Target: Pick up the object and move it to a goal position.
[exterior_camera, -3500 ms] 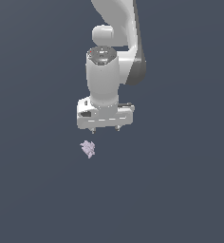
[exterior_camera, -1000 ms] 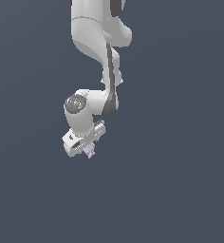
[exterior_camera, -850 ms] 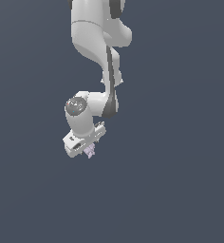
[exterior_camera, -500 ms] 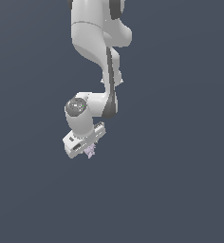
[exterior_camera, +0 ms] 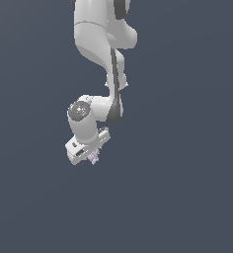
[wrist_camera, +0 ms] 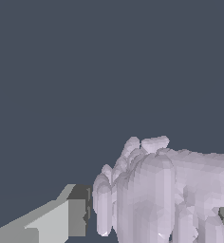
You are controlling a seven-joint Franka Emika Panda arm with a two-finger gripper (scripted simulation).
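The object (exterior_camera: 93,157) is a tiny pale lilac-pink lumpy thing that shows just under the white gripper (exterior_camera: 90,154) in the exterior view. The arm reaches down from the top of that view and the hand is tilted. In the wrist view the object (wrist_camera: 166,194) fills the space between the two grey fingertips (wrist_camera: 61,220), which stand close against its sides. The gripper is shut on it. Whether the object rests on the floor or is off it cannot be told.
A plain dark grey-blue surface (exterior_camera: 187,197) fills both views. No other thing and no goal marker shows.
Since 3.5 s ago the arm has come down and tilted, bringing the gripper around the object. Over the last second the gripper and object have hardly moved.
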